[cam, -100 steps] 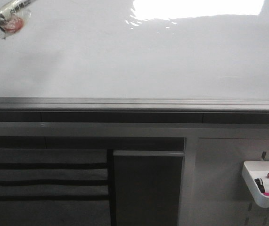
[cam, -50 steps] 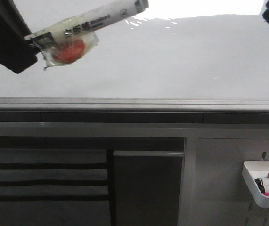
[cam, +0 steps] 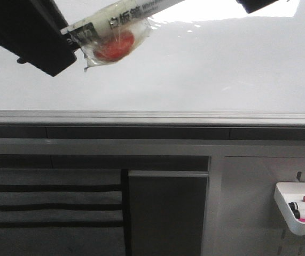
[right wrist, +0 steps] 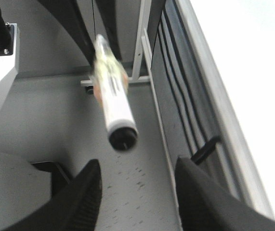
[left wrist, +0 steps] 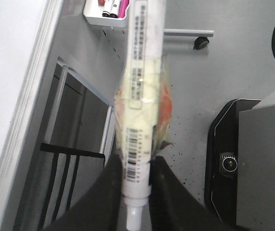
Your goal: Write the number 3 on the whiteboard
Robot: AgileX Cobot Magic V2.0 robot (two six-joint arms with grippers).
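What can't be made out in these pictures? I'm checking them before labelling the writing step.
- Marker tip, front view: cut off by the top edge.
- Right gripper, front view: only a dark corner shows.
- Marker print, right wrist view: blurred.
- Pens in the small tray, front view: too small to read.
- Whiteboard: glare hides its top; no digit visible.

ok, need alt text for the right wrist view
A white marker with a black end cap, wrapped in clear tape with something orange at mid-body, points toward the open right gripper; its two dark fingers sit apart, not touching it. The whiteboard runs along one side, over grey floor.
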